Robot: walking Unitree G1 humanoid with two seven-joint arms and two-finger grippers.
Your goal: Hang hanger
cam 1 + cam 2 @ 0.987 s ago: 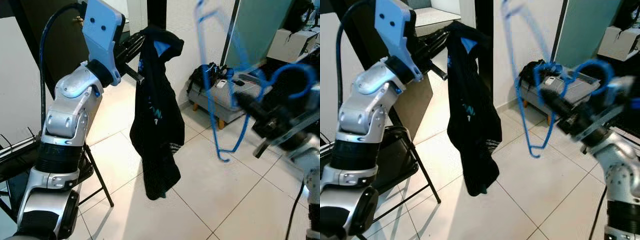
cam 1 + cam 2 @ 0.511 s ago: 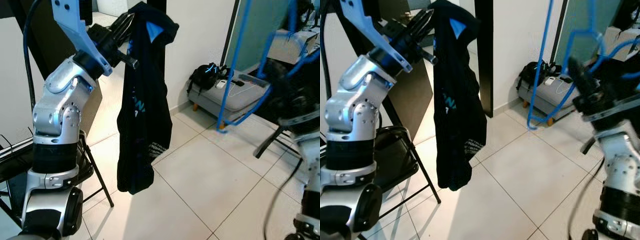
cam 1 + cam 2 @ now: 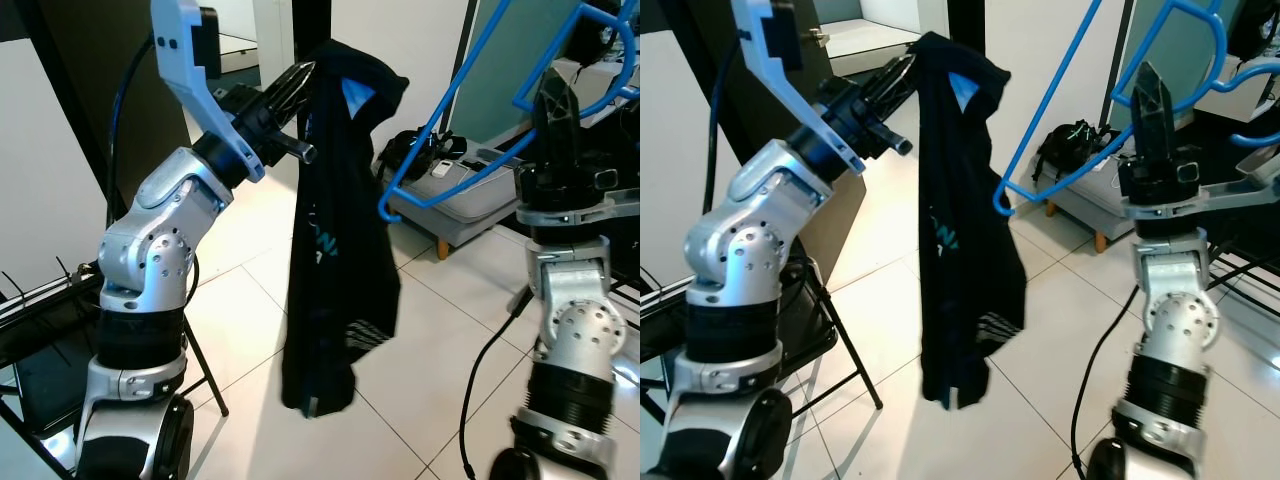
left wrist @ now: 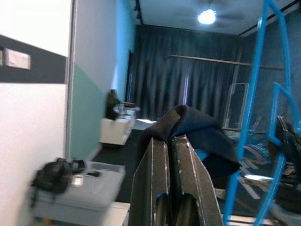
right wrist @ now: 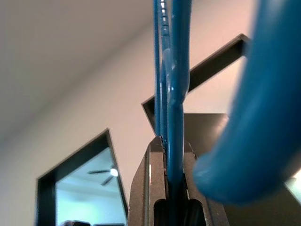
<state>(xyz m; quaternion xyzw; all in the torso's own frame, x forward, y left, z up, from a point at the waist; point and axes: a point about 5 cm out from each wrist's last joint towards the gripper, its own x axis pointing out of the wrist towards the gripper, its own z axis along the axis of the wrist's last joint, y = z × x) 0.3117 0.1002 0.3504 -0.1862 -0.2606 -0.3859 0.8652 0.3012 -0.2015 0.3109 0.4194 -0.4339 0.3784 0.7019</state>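
1. The left gripper (image 3: pixel 296 82) is raised high on the left, its fingers pressed together on the collar of a dark garment (image 3: pixel 340 230), which hangs straight down toward the tiled floor (image 3: pixel 420 340).
2. The right gripper (image 3: pixel 1150 88) points up on the right, its fingers clamped on the wire of the blue hanger (image 3: pixel 470 110); the wire sits between them in the right wrist view.
3. One end of the blue hanger reaches left and lies just beside the garment, near its upper part.
4. The step in hand seems to be bringing hanger and garment together.
5. Next, the hanger end probably must enter the collar opening, so the right arm needs a careful, slow approach.
6. A grey bench (image 3: pixel 470 205) with a black bag (image 3: pixel 410 155) stands far behind.
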